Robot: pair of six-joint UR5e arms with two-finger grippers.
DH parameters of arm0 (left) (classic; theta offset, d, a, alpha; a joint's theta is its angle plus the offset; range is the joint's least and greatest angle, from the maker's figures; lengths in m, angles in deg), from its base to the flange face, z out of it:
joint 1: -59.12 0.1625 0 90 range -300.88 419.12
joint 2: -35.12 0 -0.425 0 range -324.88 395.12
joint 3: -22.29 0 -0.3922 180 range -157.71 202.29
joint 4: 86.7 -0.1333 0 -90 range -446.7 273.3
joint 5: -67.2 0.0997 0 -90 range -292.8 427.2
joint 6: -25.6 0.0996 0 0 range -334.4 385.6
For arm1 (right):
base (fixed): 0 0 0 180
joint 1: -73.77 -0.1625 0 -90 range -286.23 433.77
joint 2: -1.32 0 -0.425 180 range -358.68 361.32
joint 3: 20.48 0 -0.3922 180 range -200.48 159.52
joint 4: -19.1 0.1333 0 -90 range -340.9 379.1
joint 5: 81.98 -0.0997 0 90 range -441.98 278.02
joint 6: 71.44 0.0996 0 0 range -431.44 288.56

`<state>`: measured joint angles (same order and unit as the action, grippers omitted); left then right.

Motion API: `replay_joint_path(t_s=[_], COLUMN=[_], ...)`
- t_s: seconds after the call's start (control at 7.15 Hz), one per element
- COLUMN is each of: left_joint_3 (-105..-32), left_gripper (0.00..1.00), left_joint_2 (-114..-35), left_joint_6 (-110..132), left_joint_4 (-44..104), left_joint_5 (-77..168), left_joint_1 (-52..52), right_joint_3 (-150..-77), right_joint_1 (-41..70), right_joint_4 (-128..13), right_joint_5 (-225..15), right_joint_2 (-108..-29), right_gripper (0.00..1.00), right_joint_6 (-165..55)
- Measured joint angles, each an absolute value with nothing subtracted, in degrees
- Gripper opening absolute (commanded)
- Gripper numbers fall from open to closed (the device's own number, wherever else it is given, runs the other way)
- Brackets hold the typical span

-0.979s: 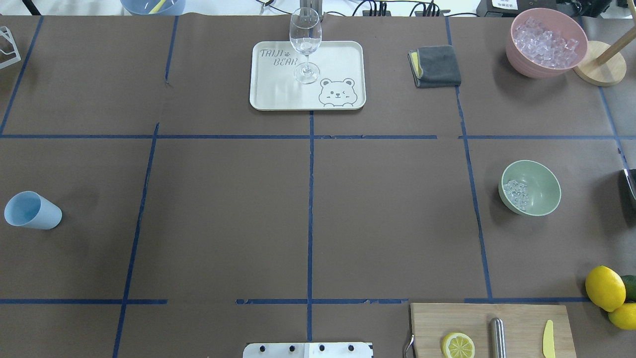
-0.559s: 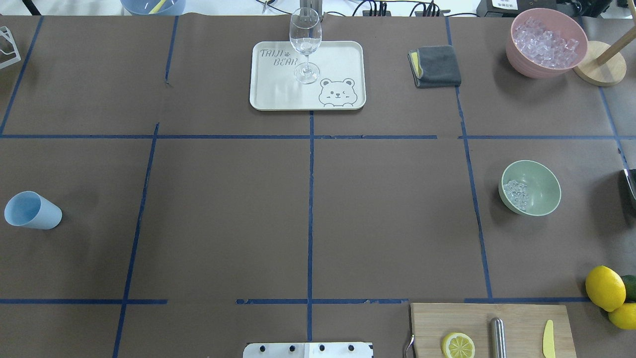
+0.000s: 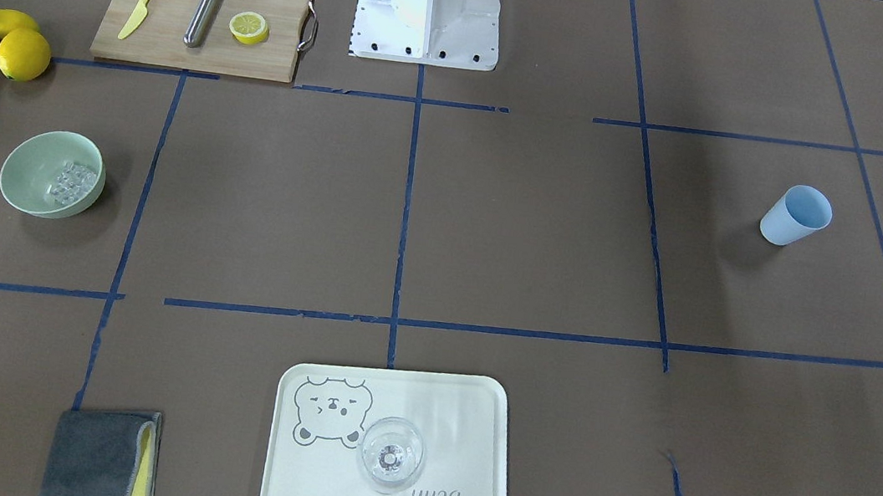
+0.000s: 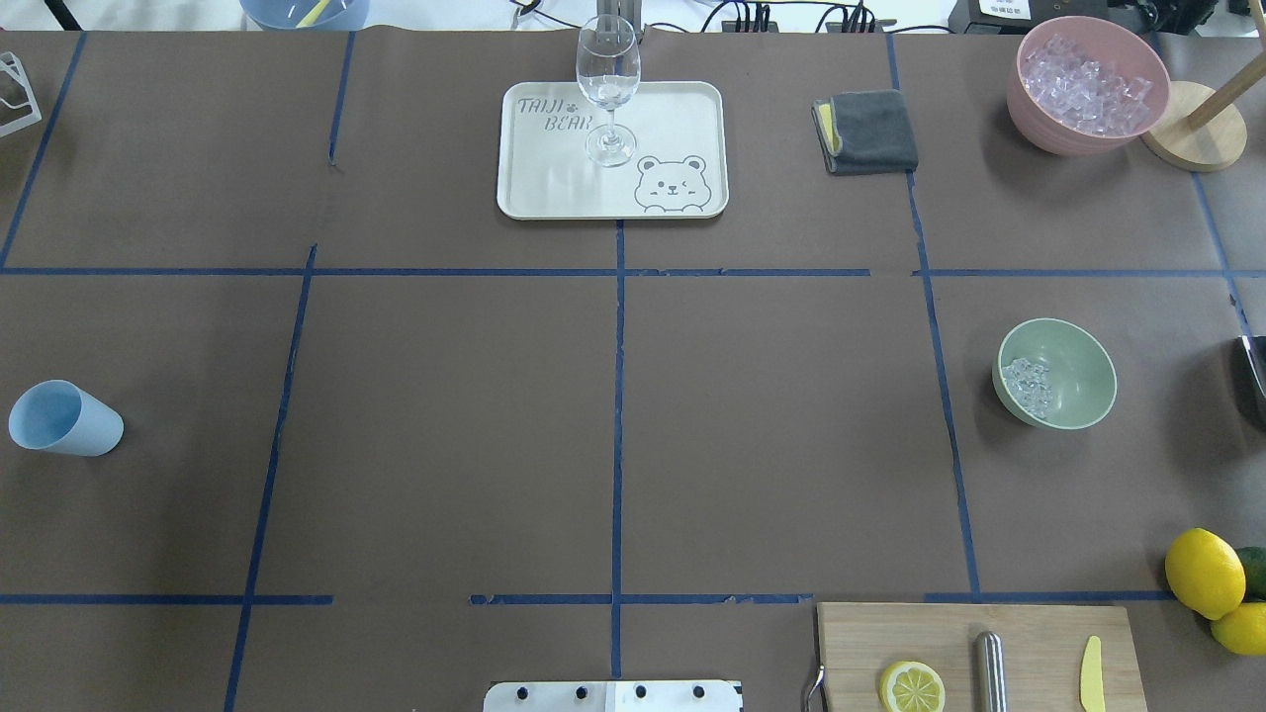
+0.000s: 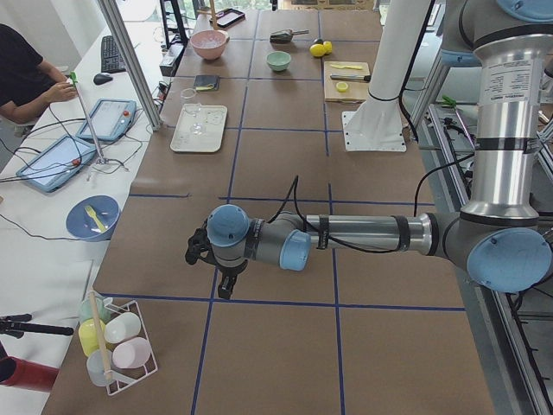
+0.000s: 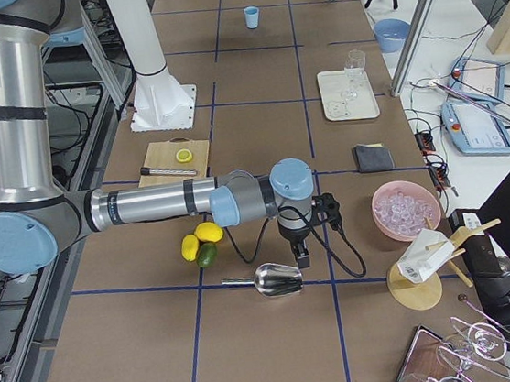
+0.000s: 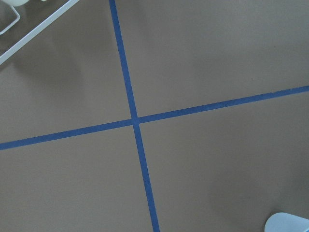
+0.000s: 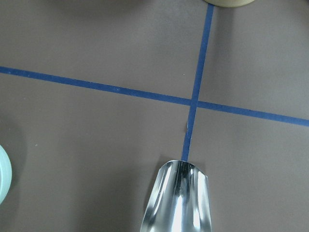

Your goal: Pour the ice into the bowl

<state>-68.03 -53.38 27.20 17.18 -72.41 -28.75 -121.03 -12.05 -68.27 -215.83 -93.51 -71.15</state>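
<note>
The pale mint-green bowl (image 4: 1078, 371) stands at the table's right side, with a handful of clear ice (image 4: 1029, 386) inside against its left wall. It also shows in the front view (image 3: 30, 168), with the ice (image 3: 70, 181) in it, and its rim shows in the right wrist view (image 8: 4, 174). My right gripper (image 6: 301, 258) hangs well above a metal scoop (image 6: 279, 279) that lies past the bowl. My left gripper (image 5: 226, 285) hangs high over bare table. For both grippers I cannot tell whether they are open or shut.
A pink tub (image 4: 1088, 84) full of ice stands at the far right. A blue cup (image 4: 64, 418) stands at the left. A tray (image 4: 673, 119) with a wine glass (image 4: 607, 89), a grey cloth (image 4: 868, 131), lemons (image 4: 1204, 572) and a cutting board (image 4: 1029, 633) are around.
</note>
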Motion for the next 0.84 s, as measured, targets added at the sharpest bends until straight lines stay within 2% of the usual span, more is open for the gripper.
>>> replay_joint_path(t_s=[0.42,0.84], left_joint_3=[-68.89,-70.01], left_gripper=[1.00,1.00], left_joint_2=[-52.70,-50.35], left_joint_6=[27.19,27.92], left_joint_4=[15.25,13.05], left_joint_5=[-72.15,-71.69], left_joint_1=[-28.75,-28.68], right_joint_3=[-124.97,-126.49], right_joint_1=[-12.08,-11.84], right_joint_4=[-80.37,-83.15], right_joint_5=[-216.35,-215.95], right_joint_2=[-91.04,-90.23], right_gripper=[1.00,1.00], right_joint_6=[-71.15,-71.25])
